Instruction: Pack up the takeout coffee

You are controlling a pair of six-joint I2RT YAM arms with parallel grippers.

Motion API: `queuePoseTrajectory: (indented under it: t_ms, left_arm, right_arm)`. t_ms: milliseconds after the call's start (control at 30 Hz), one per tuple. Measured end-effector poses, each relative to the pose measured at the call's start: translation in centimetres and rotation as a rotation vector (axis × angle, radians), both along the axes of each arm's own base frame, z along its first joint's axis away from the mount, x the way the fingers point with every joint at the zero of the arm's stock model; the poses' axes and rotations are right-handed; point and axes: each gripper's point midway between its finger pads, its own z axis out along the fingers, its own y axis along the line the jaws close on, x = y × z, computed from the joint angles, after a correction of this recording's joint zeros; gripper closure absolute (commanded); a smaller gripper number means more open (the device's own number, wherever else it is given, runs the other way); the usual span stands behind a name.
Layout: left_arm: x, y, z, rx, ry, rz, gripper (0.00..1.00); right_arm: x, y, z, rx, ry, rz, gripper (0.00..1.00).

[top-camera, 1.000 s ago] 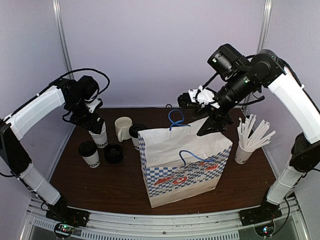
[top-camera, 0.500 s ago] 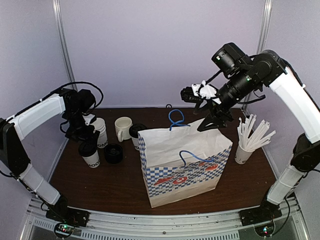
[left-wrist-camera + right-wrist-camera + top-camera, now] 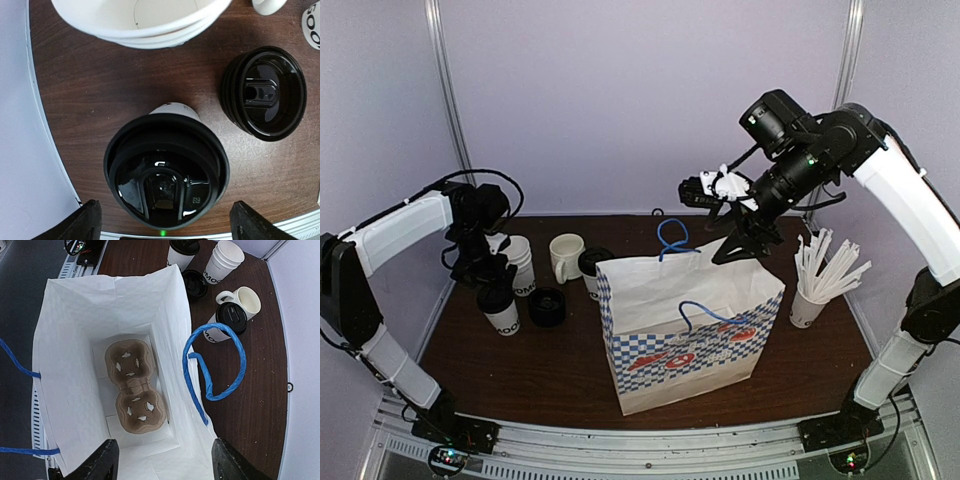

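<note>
A takeout coffee (image 3: 501,308), a white paper cup with a black lid, stands at the table's left. In the left wrist view its lid (image 3: 166,172) is right below the camera. My left gripper (image 3: 488,272) hangs open just above it, its fingers (image 3: 82,222) apart on either side of the lid without touching it. A second lidded coffee (image 3: 592,268) stands behind the bag and also shows in the right wrist view (image 3: 227,320). My right gripper (image 3: 738,245) is open and empty over the open paper bag (image 3: 685,325). A brown cup carrier (image 3: 134,385) lies in the bag's bottom.
A stack of lidless paper cups (image 3: 521,262), a stack of loose black lids (image 3: 548,306) and a cream mug (image 3: 566,255) stand round the left coffee. A cup of wrapped straws (image 3: 812,295) stands at the right. The bag's blue handle (image 3: 215,360) hangs over its rim.
My left gripper has moved from beside the cup stack toward me and down, ending over the lidded coffee. My right gripper has shifted only slightly above the bag.
</note>
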Motion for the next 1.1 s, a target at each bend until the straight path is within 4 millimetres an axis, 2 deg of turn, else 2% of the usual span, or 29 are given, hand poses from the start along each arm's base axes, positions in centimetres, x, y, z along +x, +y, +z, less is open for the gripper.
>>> queuePoseTrajectory:
  t_ms: [367,433,533,633,700,767,867,967,1100]
  left_arm:
    - [0.6,0.1,-1.3,0.006,0.024,0.012,0.11]
    - [0.9,0.0,-1.1,0.005,0.020,0.009,0.13]
    - [2.0,-0.8,0.3,-0.027,-0.025,-0.027,0.12]
    - [4.1,-3.4,3.0,-0.116,-0.133,-0.117,0.07]
    - [5.1,-6.1,4.9,-0.181,-0.207,-0.206,0.06]
    - [5.8,-9.7,7.0,-0.246,-0.288,-0.325,0.05]
    - [6.8,-13.4,8.5,-0.283,-0.338,-0.441,0.05]
    - [8.9,-16.6,8.1,-0.282,-0.365,-0.532,0.05]
    - [11.3,-18.6,5.2,-0.252,-0.325,-0.587,0.04]
  right_arm:
    - [0.3,0.0,-1.1,-0.024,0.007,-0.009,0.33]
    - [0.4,0.0,-1.1,-0.027,0.005,-0.011,0.33]
    - [0.4,-0.1,-1.2,-0.028,0.005,-0.012,0.33]
    - [0.4,-0.2,-0.9,-0.013,0.022,-0.013,0.33]
    - [0.7,-0.3,-0.2,0.010,0.025,-0.024,0.32]
    - [1.1,-0.4,0.7,0.040,0.020,-0.037,0.31]
    - [1.5,-0.7,1.4,0.062,0.012,-0.049,0.31]
    - [1.6,-0.7,1.3,0.060,0.017,-0.052,0.31]
    - [1.5,-0.8,0.2,0.038,0.036,-0.054,0.31]
